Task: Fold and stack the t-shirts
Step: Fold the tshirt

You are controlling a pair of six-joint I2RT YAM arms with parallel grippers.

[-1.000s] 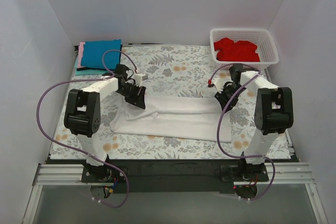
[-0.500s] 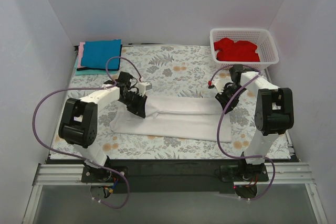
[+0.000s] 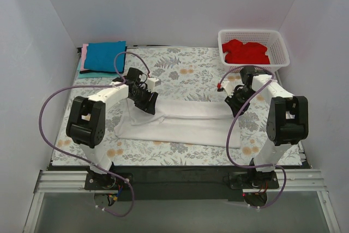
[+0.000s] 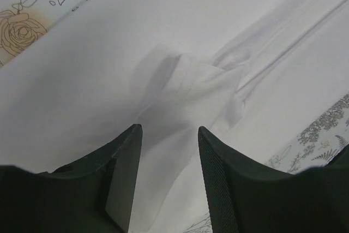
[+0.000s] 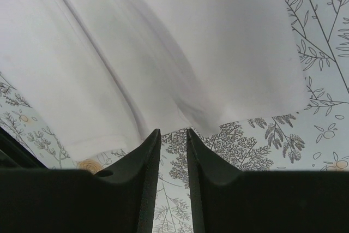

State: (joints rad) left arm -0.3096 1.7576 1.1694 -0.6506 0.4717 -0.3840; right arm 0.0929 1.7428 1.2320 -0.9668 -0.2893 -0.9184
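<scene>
A white t-shirt lies across the middle of the table, folded into a long band. My left gripper hovers over its left end. In the left wrist view that gripper is open, with a small raised pucker of white t-shirt just beyond the tips. My right gripper is at the shirt's right end. Its jaws stand a narrow gap apart over the floral cloth, empty, just short of the white t-shirt's edge. A red t-shirt lies in the basket. A folded blue t-shirt rests on a pink t-shirt.
The white lattice basket stands at the back right corner. The blue and pink stack sits at the back left corner. The floral table cloth covers the table. Purple cables loop off both arms.
My left gripper dipped toward the near side onto the shirt's left end, then drew back to the far side. The right gripper shifted only slightly at the right end.
</scene>
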